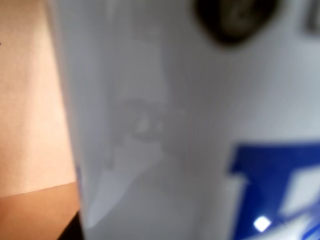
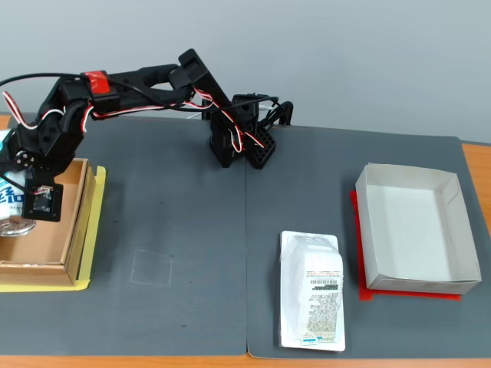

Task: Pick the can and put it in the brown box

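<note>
Can [image 2: 11, 207] sits upright over brown box [image 2: 67, 230] at far left of fixed view, bottom end low inside walls. Gripper [image 2: 17, 201] closed on can body; wrist view filled by blurred white can [image 1: 190, 125] with blue lettering, cardboard at left edge.

Your step, as judged: release.
- Lower until can base meets box floor; contact not visible from here.
- Keep can vertical; slim can likely tips.
- Open gripper slowly, then lift straight up, clear of near wall.
- Ignore white package [image 2: 311, 291] and white tray [image 2: 410, 230] on surface [image 2: 184, 230].
</note>
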`<state>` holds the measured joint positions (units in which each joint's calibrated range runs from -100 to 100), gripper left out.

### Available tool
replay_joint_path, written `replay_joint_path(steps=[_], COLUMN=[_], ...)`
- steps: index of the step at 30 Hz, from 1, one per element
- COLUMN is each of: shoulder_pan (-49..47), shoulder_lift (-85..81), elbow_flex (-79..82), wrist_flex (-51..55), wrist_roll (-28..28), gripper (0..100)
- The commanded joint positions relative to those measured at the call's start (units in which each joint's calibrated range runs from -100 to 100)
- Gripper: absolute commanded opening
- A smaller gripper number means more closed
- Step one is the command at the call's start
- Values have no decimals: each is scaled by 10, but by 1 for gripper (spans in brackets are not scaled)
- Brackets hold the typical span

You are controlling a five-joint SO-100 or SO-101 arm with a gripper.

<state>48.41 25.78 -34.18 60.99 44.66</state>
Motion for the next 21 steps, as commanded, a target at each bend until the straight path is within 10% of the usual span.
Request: replay_joint_path(steps=[1,11,21], shoulder_pan=[2,-3,-10], shoulder_lift=[4,11,8], elbow_flex=[-50,-49,-46], wrist_flex=[-9,-8,2], wrist_roll=[-18,-36,-37], gripper=[10,11,35])
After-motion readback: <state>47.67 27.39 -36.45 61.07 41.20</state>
